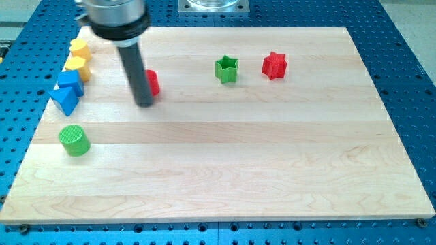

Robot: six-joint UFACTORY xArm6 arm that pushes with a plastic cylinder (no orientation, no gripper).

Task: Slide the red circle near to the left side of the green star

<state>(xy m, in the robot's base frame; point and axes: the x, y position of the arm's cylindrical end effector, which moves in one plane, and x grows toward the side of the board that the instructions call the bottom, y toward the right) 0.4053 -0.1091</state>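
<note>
The red circle lies on the wooden board left of centre, partly hidden behind my rod. My tip rests on the board at the circle's lower left, touching or nearly touching it. The green star sits to the right of the circle, well apart from it.
A red star lies right of the green star. At the board's left edge are two yellow blocks, a blue cube, a blue triangle and a green cylinder.
</note>
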